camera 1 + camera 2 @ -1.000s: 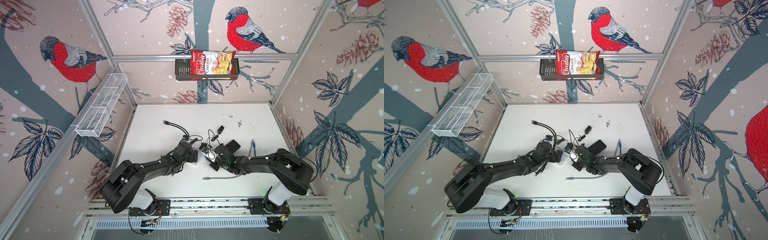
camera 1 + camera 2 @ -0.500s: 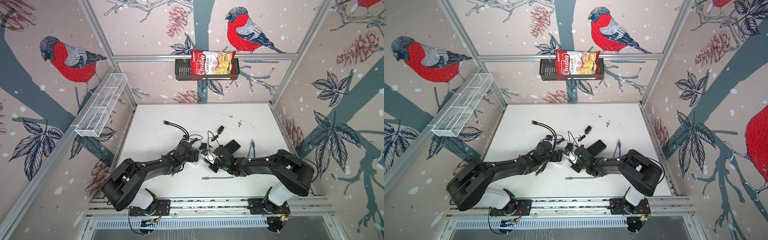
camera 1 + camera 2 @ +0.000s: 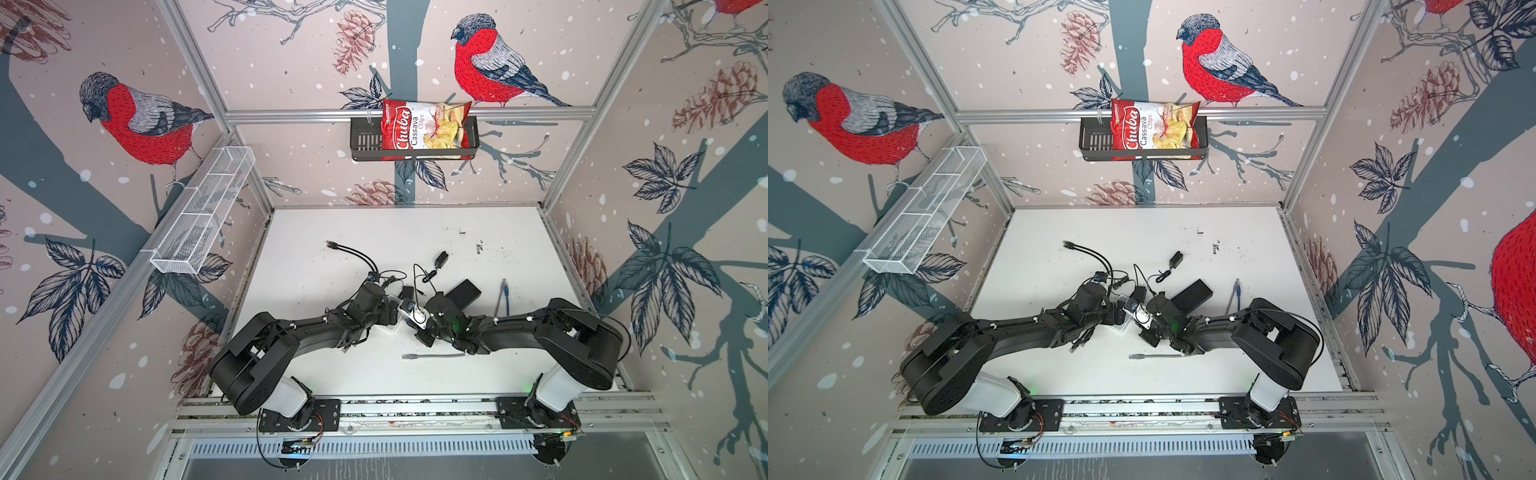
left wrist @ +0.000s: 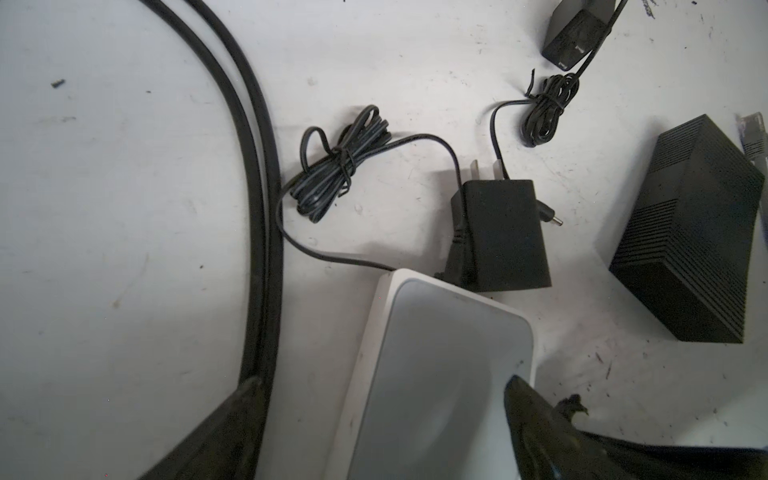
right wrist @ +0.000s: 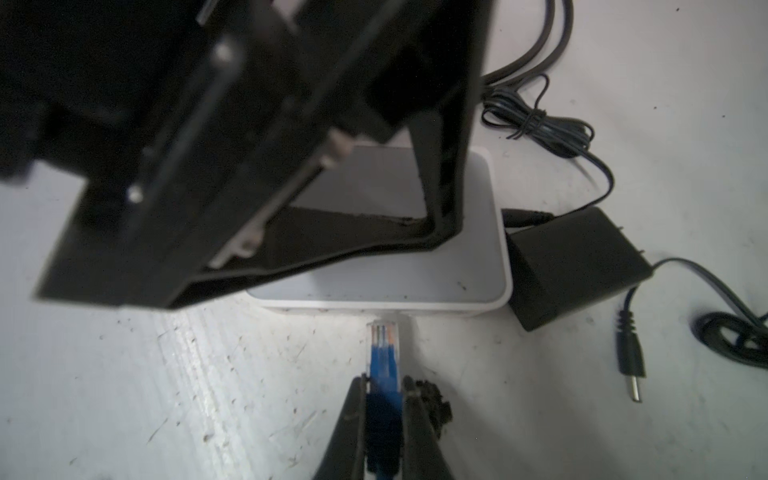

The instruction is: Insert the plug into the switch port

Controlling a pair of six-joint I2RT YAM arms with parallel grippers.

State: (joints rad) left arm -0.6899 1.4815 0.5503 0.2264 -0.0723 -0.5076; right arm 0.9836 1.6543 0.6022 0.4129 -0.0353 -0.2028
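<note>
- Location: the switch [image 3: 392, 328], a flat white box, lies near the middle of the surface [image 3: 415, 224], between the two arms. A black power adapter [image 4: 503, 232] lies against its far end.
- Right tool [image 5: 384, 386]: narrow, clamped on the blue cable just behind the plug [image 5: 384, 343]. The clear plug sticks out ahead of the fingers, level and pointing straight at the side face of the switch.
- Left tool [image 4: 382, 395]: wide, astride the switch from above. One finger [image 4: 245, 399] stands clear of the switch's side, beside two thick black cables [image 4: 253, 166]; the other is at the opposite edge. I judge that it guards the switch and does not clamp it.
- Done: the plug is picked up, turned the right way and brought to the switch. Its tip is just short of the side face.
- Not confirmed: the port itself is hidden under the top edge of the switch in the right wrist view, so I cannot tell whether the tip is lined up with it. The plug is still outside.
- Left to do: push the plug home until it latches, then let go of the cable.
- Risk, in my judgement: with the switch unclamped, the push could slide it away towards the left arm.
- Not involved: a grey cable [image 3: 432, 356] near the right arm and a black box [image 4: 685, 232].
</note>
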